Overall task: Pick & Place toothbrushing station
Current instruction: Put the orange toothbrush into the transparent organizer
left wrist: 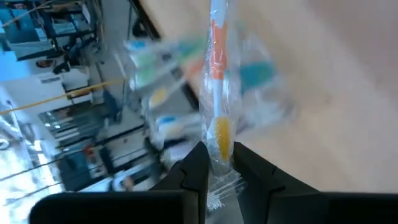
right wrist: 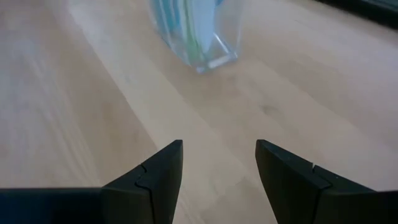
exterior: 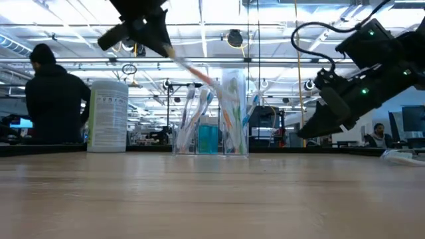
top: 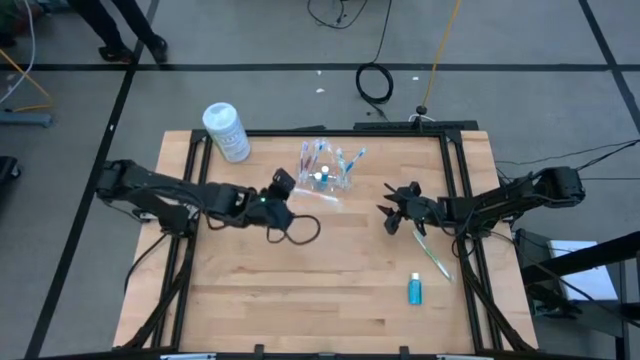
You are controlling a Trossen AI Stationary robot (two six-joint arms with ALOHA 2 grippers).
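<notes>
The left hand pinches a toothbrush, tilted above the holder at the counter's far middle. The right hand waits wide and empty nearby. Several brushes already stand inside; another and a blue tube likely remain.

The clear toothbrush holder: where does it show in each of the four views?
High view: clear toothbrush holder at table's far centre.
Low view: holder mid-frame, standing upright.
Left wrist view: blurred holder beyond the toothbrush in the left gripper.
Right wrist view: its base at top centre.
Shared landmark: blue tube inside it.
</notes>
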